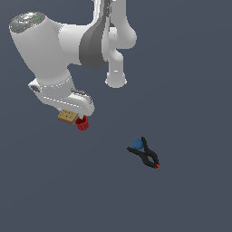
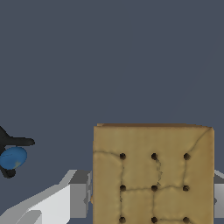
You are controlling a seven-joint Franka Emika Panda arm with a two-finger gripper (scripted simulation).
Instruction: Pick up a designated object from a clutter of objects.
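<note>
Dark floor; fingers [image 2: 81,199] flank the tan cracker block [image 2: 153,175].

White arm enters from top of exterior view, bends down-left; wrist sits upper left of frame. Gripper [image 1: 72,113] low, mostly hidden under wrist housing. Wrist view: grey fingers [image 2: 81,199] flank tan gridded square [image 2: 153,175] on both sides, touching it.
</note>
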